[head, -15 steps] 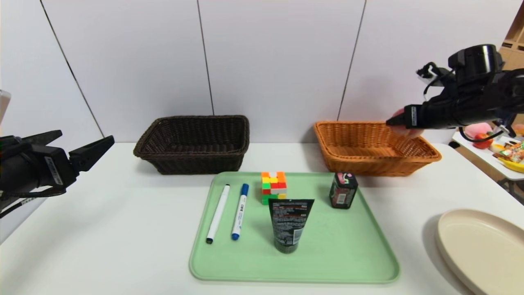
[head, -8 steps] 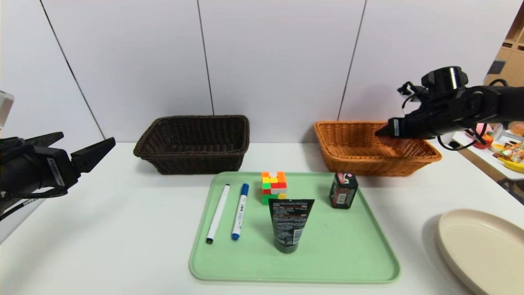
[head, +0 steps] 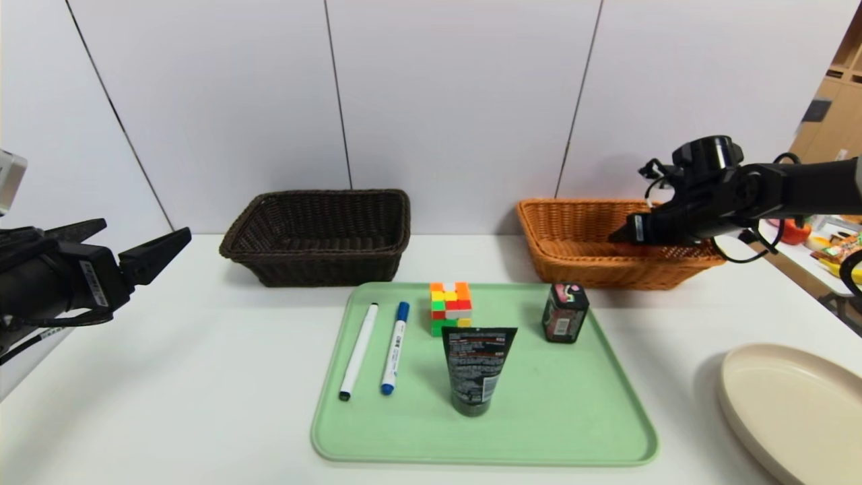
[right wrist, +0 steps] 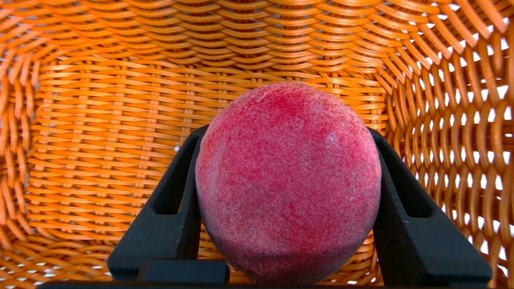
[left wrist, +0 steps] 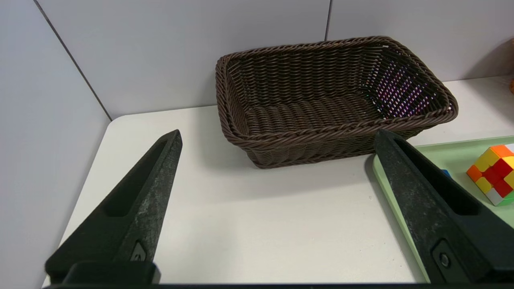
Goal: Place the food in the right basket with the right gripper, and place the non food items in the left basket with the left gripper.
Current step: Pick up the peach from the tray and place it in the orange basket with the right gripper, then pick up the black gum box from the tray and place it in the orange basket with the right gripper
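My right gripper [head: 623, 236] is low inside the orange basket [head: 572, 259], shut on the pink-red peach [right wrist: 287, 180]; in the right wrist view its fingers [right wrist: 176, 200] press both sides of the peach above the basket floor [right wrist: 100, 152]. The dark pink-labelled container [head: 564, 313], puzzle cube [head: 450, 308], black tube [head: 475, 367], black-capped marker [head: 358, 350] and blue-capped marker [head: 394, 347] sit on the green tray [head: 572, 417]. The dark brown basket [head: 316, 259] at back left holds nothing. My left gripper [head: 145, 246] is open and empty, hovering at the far left.
A cream plate [head: 794, 404] lies at the table's right front edge. A side table with toy food [head: 835, 252] stands beyond the right edge. The left wrist view shows the brown basket [left wrist: 333, 132], the tray edge [left wrist: 385, 188] and the cube [left wrist: 494, 172].
My right gripper has come down with the peach from above the orange basket's rim into the basket. The left arm has not moved.
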You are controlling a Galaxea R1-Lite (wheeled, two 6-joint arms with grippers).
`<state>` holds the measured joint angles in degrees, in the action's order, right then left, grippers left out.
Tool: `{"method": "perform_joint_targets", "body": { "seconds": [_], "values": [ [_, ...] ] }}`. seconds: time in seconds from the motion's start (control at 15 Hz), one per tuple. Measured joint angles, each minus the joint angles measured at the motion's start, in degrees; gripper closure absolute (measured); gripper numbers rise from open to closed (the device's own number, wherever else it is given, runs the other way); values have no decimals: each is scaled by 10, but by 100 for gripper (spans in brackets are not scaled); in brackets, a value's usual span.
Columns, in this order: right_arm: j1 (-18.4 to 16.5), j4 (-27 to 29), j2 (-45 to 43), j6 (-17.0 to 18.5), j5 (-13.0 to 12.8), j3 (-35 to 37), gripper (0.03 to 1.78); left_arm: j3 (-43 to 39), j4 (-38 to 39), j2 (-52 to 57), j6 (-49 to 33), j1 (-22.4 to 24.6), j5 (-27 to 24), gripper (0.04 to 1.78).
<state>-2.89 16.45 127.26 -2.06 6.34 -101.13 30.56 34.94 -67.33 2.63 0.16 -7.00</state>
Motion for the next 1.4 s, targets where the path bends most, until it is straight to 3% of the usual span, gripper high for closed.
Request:
{"method": "perform_joint_targets", "body": {
  "seconds": [0.27, 0.6, 1.0, 1.13, 1.4],
  "values": [
    [1, 4, 4, -1, -1, -13, 69, 1, 0, 1, 0, 0, 1, 13],
    [3, 2, 3, 0, -13, -16, 42, 0, 0, 5, 0, 0, 2, 13],
    [13, 5, -54, 3, -13, 2, 25, -2, -1, 8, 0, 0, 3, 13],
    [43, 6, -105, 18, -13, 13, 22, -6, 0, 9, 0, 0, 3, 13],
    [173, 13, -219, 78, -20, 41, 17, -21, 0, 14, -1, 1, 3, 13]
  ]
}}
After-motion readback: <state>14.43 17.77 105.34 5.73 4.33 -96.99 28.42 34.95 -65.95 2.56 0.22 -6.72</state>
